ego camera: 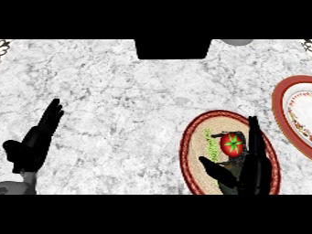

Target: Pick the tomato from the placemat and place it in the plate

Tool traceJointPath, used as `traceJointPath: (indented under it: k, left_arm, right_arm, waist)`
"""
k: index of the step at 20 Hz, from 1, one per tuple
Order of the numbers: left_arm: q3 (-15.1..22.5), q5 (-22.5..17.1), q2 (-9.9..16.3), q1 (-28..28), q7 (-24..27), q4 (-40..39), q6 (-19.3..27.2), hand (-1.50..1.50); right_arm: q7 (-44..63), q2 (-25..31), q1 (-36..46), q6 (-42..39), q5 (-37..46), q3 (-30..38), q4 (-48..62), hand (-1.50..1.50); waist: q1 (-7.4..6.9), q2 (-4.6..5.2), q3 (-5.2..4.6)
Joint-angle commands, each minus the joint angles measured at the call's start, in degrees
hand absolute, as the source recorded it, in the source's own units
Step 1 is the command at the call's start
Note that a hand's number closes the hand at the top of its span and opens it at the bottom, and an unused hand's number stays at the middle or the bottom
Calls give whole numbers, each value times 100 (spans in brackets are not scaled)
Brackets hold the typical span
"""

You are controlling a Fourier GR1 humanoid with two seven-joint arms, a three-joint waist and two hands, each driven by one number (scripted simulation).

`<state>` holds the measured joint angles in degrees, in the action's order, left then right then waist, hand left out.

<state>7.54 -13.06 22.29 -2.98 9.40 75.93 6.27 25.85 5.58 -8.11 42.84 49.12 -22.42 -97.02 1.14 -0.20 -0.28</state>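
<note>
**A:** Start big. What's the layout?

**B:** A marble counter [118,91] fills the view. At the right edge lies the plate [305,119], red-rimmed with a patterned border, partly cut off by the frame. Left of it and nearer sits the oval placemat [193,151], woven with a red border.

**A:** Why does that spacing matter?

**B:** Mat and plate lie just beside each other, so I'd judge the carry to be a short move to the right and slightly farther away.

**A:** And the hands?

**B:** The right hand [253,160] is over the mat, fingers straight and stretched far, thumb splayed left. It's open and holds nothing. It looks set to bracket the fruit before closing, with fingers on the right side and thumb near and left.

**A:** The other one?

**B:** The left hand [33,141] rests at the near left, fingers straight, well apart from everything, out of the way.

**A:** The tomato?

**B:** The tomato [231,144] lies on the placemat, green stem upward, just left of the right hand's fingers. Whether they touch it, I can't tell.
</note>
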Motion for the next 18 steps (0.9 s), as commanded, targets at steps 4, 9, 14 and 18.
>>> traceJointPath:
  k: [4, 9, 14, 18]
  left_arm:
    - [-16, 15, 15, 10, -16, 24, -96, 0]
    - [36, 165, -186, 68, 77, 128, -21, 0]
    - [-106, 248, -266, 11, 63, -136, -151, 0]
    - [-203, 265, -274, -232, 49, -313, -248, 0]
  right_arm:
    - [2069, 267, -254, -2342, 973, -145, -841, -150]
    - [3462, -9, 218, -3838, 1061, -258, -1953, -150]
    - [3703, -88, 372, -4286, 930, -15, -1641, -150]
    - [3684, -7, 522, -4652, 742, 339, -1242, -150]
  waist:
    - [-74, 4, 1]
    - [-110, 9, 19]
    - [-112, 18, 26]
    - [-97, 27, 25]
